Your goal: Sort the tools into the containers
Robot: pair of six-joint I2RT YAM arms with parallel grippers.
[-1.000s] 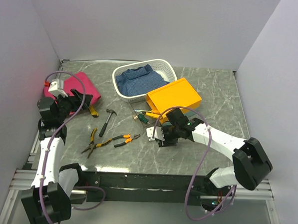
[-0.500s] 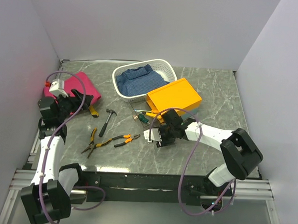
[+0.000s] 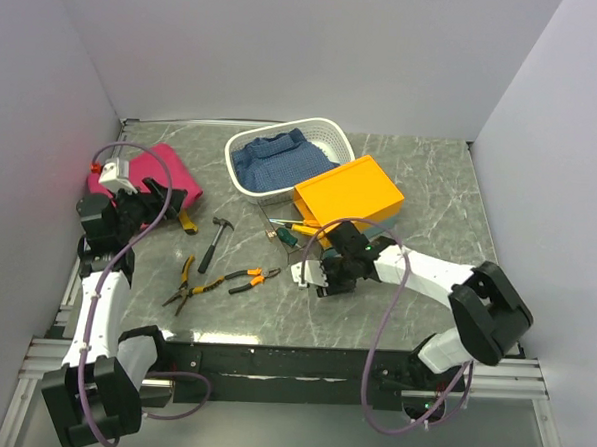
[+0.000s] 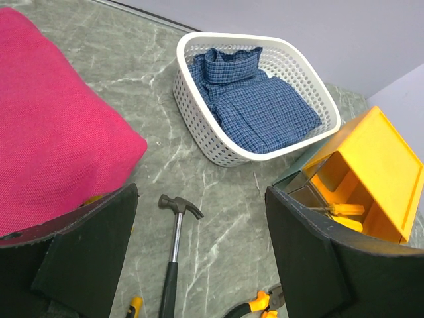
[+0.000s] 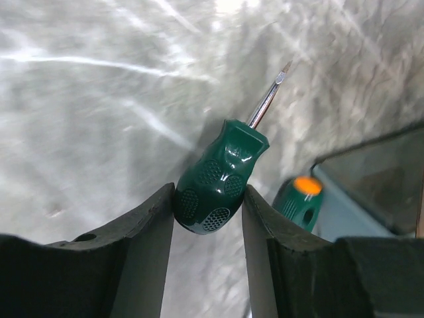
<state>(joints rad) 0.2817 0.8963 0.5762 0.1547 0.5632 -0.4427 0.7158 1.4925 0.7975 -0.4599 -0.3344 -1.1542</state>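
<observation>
— Grey marbled tabletop (image 3: 436, 181), white walls (image 3: 287, 53) around it. Where's the box?
— The box (image 3: 348, 191) sits right of centre with its orange lid flat, just beside the white basket (image 3: 242, 184). Its clear drawer (image 4: 310, 192) stands out from the end facing the arms
— What about the right arm?
— The right fingers (image 5: 149, 228) pinch a green screwdriver (image 5: 222, 173) by the handle, blade pointing away from the wrist, just in front of the drawer. A second screwdriver (image 5: 299, 199), green with an orange cap, lies close to the drawer's corner
— Left side?
— The left fingers (image 4: 93, 245) are spread wide with nothing between them, up by the pink cloth (image 4: 46, 132) at the left edge
— Other tools?
— A hammer (image 3: 214, 241) and two pliers (image 3: 238, 278) lie on the tabletop between the arms. A blue shirt (image 4: 255, 99) is folded in the basket
</observation>
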